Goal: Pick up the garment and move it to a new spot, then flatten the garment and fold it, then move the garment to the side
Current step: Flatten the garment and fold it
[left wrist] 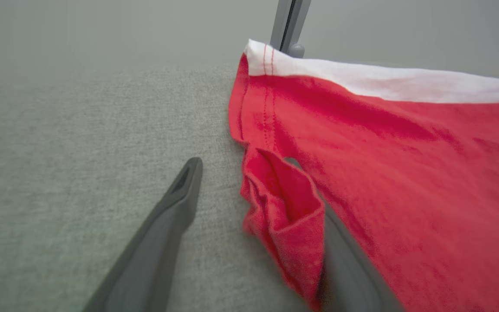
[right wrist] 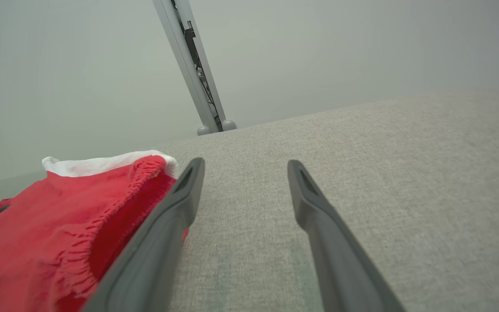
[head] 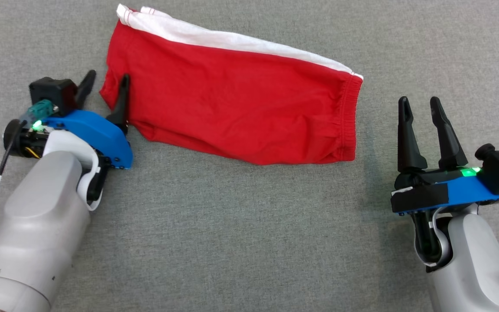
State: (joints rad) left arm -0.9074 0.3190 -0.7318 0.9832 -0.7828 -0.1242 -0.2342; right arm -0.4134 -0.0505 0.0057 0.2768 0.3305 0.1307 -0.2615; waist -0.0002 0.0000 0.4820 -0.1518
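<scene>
Red garment (head: 232, 104) flat on desk (head: 232, 238), far side. Soft, light, limp; judged best taken at hem and waistband corners. Left end effector (head: 104, 93) open, hem corner draped over one finger. Right end effector (head: 418, 104) open, near waistband, apart.

A: Where was the left tool (head: 107, 77)?
B: Left side of head view. Jaws stood wide apart, fingers angled up and a bit right. The pale left forearm (head: 37, 225) came in from the bottom corner, and its blue wrist block (head: 98, 134) showed a green light.
A: And the right tool (head: 419, 102)?
B: Lower right, jaws spread as well, both fingers pointing up. The right forearm (head: 470, 260) rose from the bottom edge.
</scene>
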